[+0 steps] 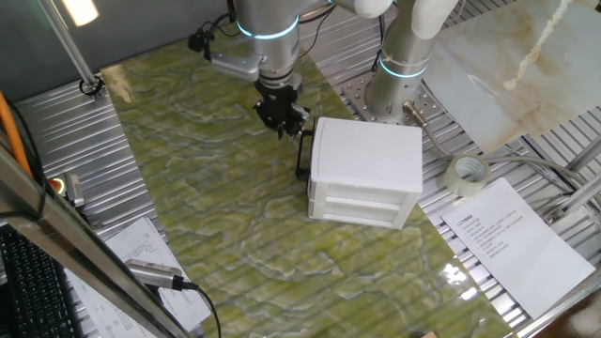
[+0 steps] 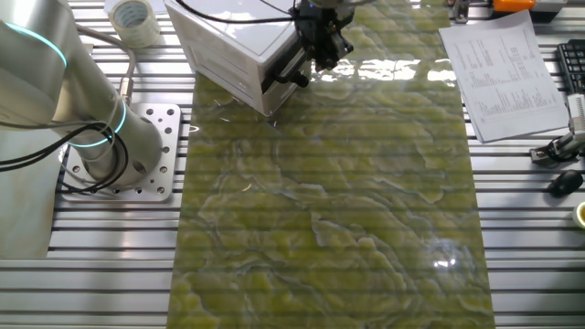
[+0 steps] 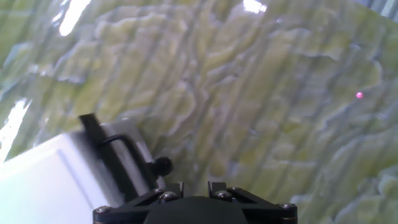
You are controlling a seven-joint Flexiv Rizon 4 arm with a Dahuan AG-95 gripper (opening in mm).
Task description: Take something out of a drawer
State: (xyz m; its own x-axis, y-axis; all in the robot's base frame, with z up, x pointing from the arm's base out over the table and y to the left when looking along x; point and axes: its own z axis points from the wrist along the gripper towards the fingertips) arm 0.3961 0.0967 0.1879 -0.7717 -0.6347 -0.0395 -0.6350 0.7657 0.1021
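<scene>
- White plastic cabinet (image 1: pixel 366 169) stood on the green-marbled counter (image 1: pixel 216 216), its drawer (image 2: pixel 274 75) shut; no cube showed.
- End effector (image 1: pixel 282 120) hung by the black handle (image 1: pixel 304 153); its opening couldn't be made out.

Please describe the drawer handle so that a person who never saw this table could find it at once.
Start from the white cabinet standing on the green marbled mat, near the robot's base. On its side facing the gripper there is a black bar handle. It is the only black part on the cabinet; the other visible faces are plain white.
</scene>
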